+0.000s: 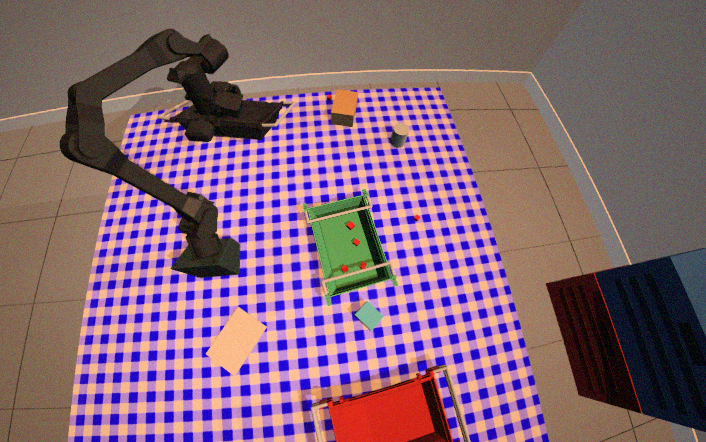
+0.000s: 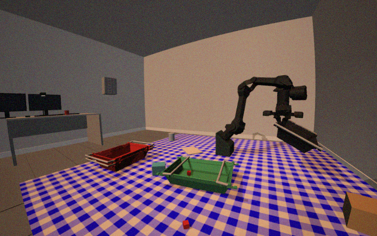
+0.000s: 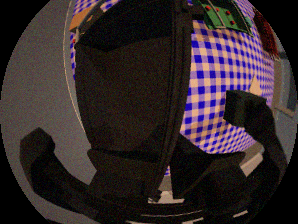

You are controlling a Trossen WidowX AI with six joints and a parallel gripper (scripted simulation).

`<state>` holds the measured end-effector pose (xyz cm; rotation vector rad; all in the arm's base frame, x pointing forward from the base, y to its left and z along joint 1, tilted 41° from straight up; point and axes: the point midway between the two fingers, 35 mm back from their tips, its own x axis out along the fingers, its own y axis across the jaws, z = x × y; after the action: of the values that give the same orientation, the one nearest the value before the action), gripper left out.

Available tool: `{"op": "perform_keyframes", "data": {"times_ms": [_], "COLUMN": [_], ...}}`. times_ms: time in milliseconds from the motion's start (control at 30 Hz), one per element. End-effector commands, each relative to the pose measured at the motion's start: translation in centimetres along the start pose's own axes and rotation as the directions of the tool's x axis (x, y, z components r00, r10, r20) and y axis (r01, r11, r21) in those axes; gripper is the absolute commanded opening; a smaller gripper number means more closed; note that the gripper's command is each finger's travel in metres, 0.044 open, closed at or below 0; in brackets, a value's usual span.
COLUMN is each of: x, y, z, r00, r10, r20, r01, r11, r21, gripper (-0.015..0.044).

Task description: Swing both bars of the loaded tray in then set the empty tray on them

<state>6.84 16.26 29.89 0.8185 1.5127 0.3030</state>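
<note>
The loaded green tray (image 1: 333,244) (image 2: 197,185) (image 3: 241,24) stands mid-table with several red blocks (image 1: 350,225) (image 2: 188,172) inside. One wire bar (image 1: 338,214) (image 2: 221,171) lies across its top near one end, the other wire bar (image 1: 359,271) (image 2: 180,165) across near the other end. My gripper (image 1: 213,111) (image 2: 282,119) (image 3: 164,128) is shut on a wall of the empty black tray (image 1: 250,117) (image 2: 295,136) (image 3: 125,100). It holds that tray in the air beyond the arm's base, away from the green tray. The black tray hangs steeply tilted. The fingertips are dark and partly hidden.
A red tray (image 1: 385,411) (image 2: 122,155) stands beyond a teal block (image 1: 368,315) (image 2: 158,168). An orange box (image 1: 344,104) (image 2: 361,213), a grey cylinder (image 1: 399,135), a flat beige slab (image 1: 237,341) (image 2: 191,150) and a loose red block (image 1: 416,217) (image 2: 186,224) are on the table.
</note>
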Motion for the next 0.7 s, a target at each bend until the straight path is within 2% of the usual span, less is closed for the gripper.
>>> {"op": "perform_keyframes", "data": {"times_ms": [0, 667], "x": [-0.4, 1.9], "y": [0.4, 1.4], "z": [0.0, 6.1], "r00": [1.0, 0.995], "r10": [0.017, -0.082], "r20": [0.003, 0.058], "r01": [-0.017, 0.071], "r11": [1.0, 0.985], "r21": [-0.007, 0.159], "gripper": [0.0, 0.0]}}
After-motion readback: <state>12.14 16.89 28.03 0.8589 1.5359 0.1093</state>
